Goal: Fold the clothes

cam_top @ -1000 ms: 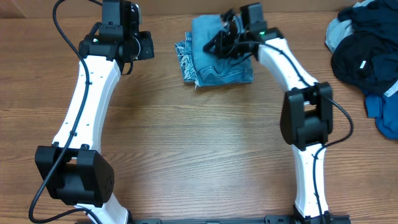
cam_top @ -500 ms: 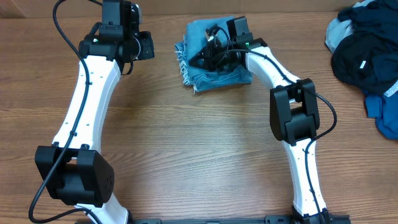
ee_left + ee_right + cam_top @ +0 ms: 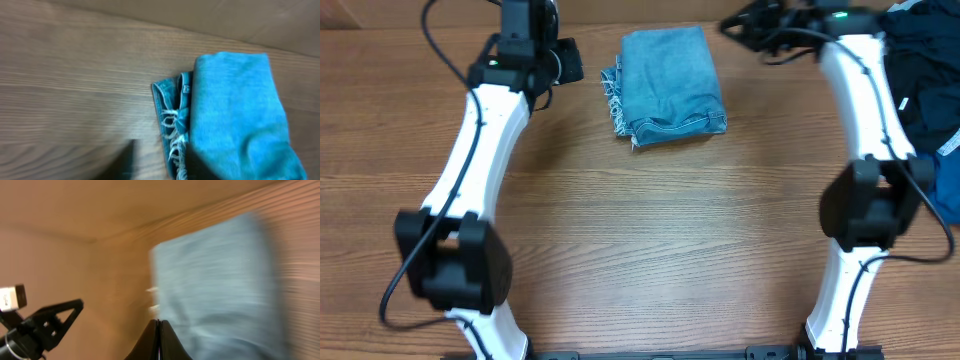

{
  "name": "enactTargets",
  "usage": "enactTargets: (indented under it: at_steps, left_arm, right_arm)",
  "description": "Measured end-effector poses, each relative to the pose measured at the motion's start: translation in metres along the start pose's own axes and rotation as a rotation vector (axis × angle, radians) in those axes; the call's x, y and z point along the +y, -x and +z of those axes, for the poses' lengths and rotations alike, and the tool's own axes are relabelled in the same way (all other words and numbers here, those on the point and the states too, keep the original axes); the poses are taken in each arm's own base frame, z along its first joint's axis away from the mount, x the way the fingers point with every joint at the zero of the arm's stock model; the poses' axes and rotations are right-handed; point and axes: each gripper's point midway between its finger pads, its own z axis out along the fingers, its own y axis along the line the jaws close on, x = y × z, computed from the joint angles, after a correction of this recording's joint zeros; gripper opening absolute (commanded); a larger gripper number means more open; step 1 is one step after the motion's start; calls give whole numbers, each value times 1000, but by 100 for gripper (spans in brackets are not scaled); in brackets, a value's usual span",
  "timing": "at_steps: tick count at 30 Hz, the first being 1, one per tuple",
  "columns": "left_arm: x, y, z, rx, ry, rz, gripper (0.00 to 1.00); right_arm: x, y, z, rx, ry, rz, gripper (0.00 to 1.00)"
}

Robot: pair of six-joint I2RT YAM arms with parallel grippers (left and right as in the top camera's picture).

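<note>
Folded jeans [image 3: 665, 85] lie alone at 12 o'clock on the tabletop [image 3: 640, 230].
The right hand [image 3: 159, 332], on them a second ago, is now at 1 o'clock, pressed shut in its wrist view; left hand [image 3: 575, 63] at 11 o'clock, grip unclear. Only the overhead view shows dark clothes [image 3: 925, 60] at 2 o'clock.

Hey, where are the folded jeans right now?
In the overhead view the folded jeans lie on the table near its far edge, midway between the left arm and right arm, with the dark clothes pile off to the robot's right.

Brown wood-grain table [image 3: 640, 230], even light
</note>
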Motion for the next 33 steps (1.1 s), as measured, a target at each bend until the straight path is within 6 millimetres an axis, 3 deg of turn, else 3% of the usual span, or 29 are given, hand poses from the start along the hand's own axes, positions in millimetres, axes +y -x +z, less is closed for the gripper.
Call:
enactTargets:
  at_steps: [2, 6, 13, 23, 28, 33]
  left_arm:
    - [3, -9, 30, 22, -11, -47, 100]
    - [7, -34, 90, 78, -68, -155, 100]
    - [-9, -63, 154, 142, -311, -265, 100]
    - [-31, -75, 157, 221, -515, -304, 100]
    - [-39, -78, 154, 250, -587, -315, 100]
    - [-53, -75, 147, 257, -693, -310, 100]
  right_arm:
    - [-22, 5, -17, -31, -111, 15, 4]
    - [-54, 5, -24, -38, -243, 14, 4]
    - [-74, 10, -30, -51, -328, -44, 4]
    - [-87, 12, -27, -53, -371, -75, 4]
    - [-111, -1, -2, 5, -378, -46, 4]
    - [-140, -28, 41, 102, -388, -12, 4]
